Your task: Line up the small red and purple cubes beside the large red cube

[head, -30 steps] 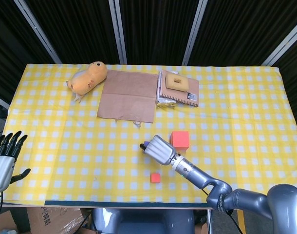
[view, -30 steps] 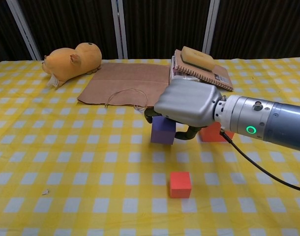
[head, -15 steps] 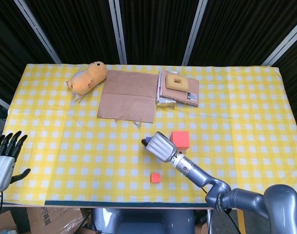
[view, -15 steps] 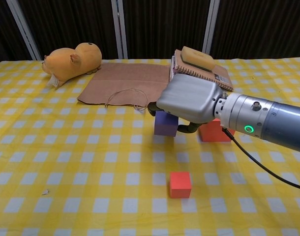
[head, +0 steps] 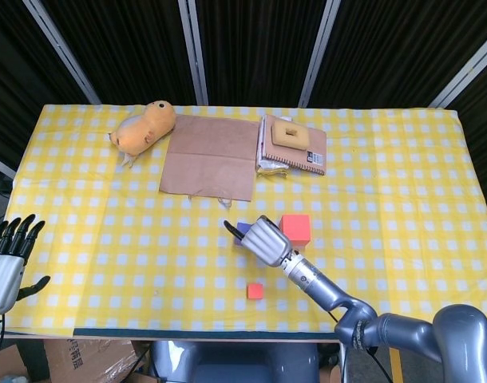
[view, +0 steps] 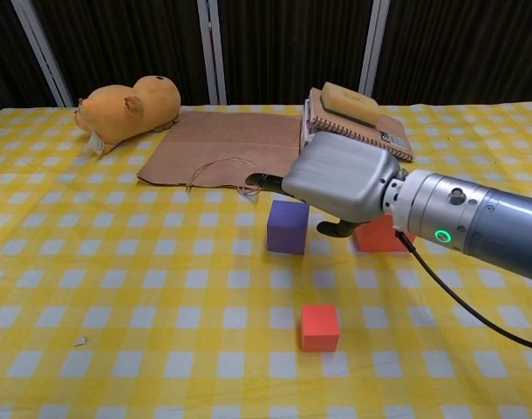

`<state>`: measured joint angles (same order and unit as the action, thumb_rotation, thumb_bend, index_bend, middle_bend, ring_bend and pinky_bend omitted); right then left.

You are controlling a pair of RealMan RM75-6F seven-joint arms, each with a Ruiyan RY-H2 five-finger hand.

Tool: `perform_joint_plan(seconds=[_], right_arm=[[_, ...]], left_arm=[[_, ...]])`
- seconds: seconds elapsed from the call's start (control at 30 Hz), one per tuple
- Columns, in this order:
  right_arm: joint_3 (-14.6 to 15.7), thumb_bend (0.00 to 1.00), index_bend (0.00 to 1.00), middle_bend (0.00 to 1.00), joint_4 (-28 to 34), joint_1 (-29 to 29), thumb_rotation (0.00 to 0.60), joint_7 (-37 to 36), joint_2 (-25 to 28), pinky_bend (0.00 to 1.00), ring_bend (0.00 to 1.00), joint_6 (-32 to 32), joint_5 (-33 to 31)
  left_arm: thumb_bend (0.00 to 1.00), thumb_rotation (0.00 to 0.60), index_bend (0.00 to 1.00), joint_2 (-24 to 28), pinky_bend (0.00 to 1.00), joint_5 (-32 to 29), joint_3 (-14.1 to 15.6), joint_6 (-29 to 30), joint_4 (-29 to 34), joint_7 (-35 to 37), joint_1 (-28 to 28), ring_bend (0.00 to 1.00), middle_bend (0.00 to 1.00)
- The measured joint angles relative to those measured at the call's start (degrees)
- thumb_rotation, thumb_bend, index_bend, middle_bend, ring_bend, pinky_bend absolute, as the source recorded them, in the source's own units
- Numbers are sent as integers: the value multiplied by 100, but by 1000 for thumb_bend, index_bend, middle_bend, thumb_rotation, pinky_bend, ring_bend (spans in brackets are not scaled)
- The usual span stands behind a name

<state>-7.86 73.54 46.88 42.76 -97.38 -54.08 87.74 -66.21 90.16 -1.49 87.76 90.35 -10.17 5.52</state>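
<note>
Far off to the left of the busy hand, the left hand (head: 5,263) hangs past the table edge with its fingers spread and nothing in it. The purple cube (view: 288,226) sits on the yellow checked cloth (view: 118,288), just under the right hand's fingertips. The right hand (view: 340,188) hovers over it with fingers spread and holds nothing. The small red cube (view: 319,327) lies nearer the robot, below that hand and apart from the others. The large red cube (view: 379,236) peeks out behind the hand, on its right. The purple cube is not snug against it yet. A careless swing could bump either cube out of line.
</note>
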Motion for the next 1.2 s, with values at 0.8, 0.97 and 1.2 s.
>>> perform_joint_plan(seconds=[0.8,0.97,1.2], right_arm=[[-631,385,189,841,2606,-190,600,409,416,798,895,-152,-4448],[-824,385,206,845,2553,1,600,356,-17,798,898,-495,-5036],[-998,385,205,845,2226,166,600,145,-397,797,898,-884,-5128]], left_arm=[[20,600,0,0,0,0,0,0,0,0,0,0,0],[20,600,0,0,0,0,0,0,0,0,0,0,0],[20,600,0,0,0,0,0,0,0,0,0,0,0]])
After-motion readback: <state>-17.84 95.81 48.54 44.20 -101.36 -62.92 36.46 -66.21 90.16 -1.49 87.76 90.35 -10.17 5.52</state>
